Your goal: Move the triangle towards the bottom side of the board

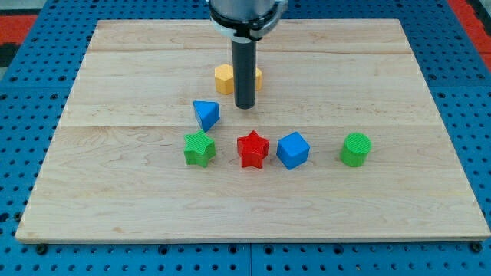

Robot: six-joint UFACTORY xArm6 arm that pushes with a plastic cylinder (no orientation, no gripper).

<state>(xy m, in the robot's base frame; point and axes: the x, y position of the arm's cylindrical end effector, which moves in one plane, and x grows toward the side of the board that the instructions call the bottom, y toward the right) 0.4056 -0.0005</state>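
The blue triangle (205,114) lies a little left of the board's middle. My tip (244,106) touches the board just to the triangle's right, a short gap away from it. The dark rod rises from there to the view's top and partly hides a yellow hexagon block (225,78) behind it.
A row of blocks lies below the triangle: a green star (199,148), a red star (252,149), a blue cube (292,149) and a green cylinder (356,149). The wooden board (115,199) rests on a blue pegboard table.
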